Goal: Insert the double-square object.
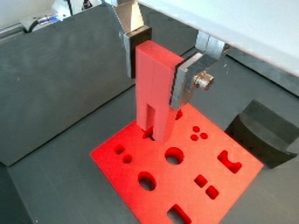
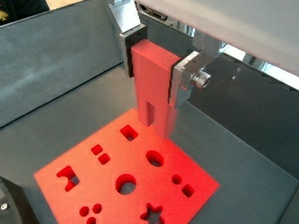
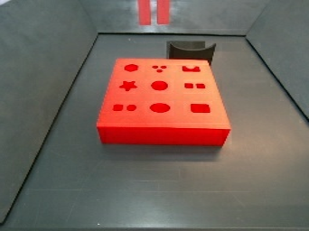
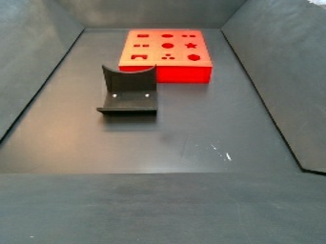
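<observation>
My gripper [image 1: 162,66] is shut on the double-square object [image 1: 158,87], a slim red-pink bar with a slotted lower end, held upright between the silver fingers. Both wrist views show this; in a wrist view the gripper [image 2: 160,63] holds the bar [image 2: 152,87] well above the large red block [image 2: 122,149] with shaped holes. The block also shows below the bar in a wrist view [image 1: 176,185]. In a side view only the bar's two lower prongs [image 3: 154,11] show, high over the block [image 3: 163,133]. The block also lies at the far end in a side view [image 4: 166,72].
The dark fixture [image 4: 128,92] stands on the floor near the block; it also shows in a side view [image 3: 191,47] and a wrist view [image 1: 271,131]. Grey walls enclose the dark floor on all sides.
</observation>
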